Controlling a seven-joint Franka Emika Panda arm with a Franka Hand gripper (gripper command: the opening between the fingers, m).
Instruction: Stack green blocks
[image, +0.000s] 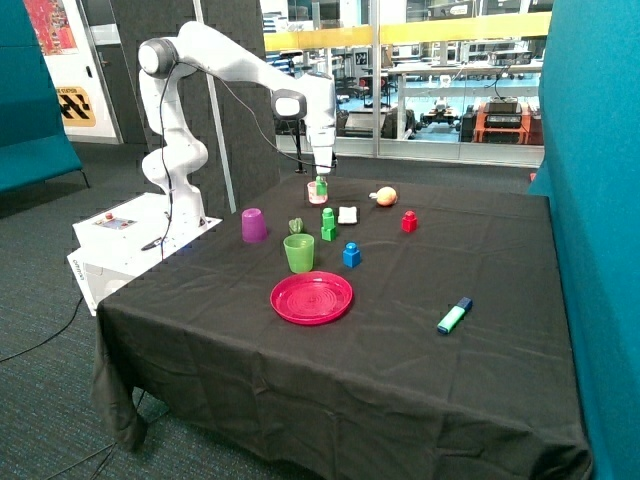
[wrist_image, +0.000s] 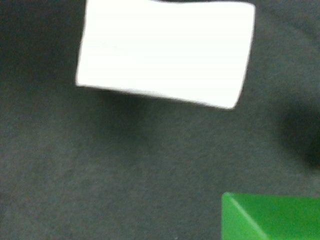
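Looking from the big things down, the black-clothed table holds a red plate, a green cup and a purple cup. Two green blocks already stand stacked beside the white eraser. The gripper hangs in front of the pink cup, pinching a third green block, which is not yet placed.
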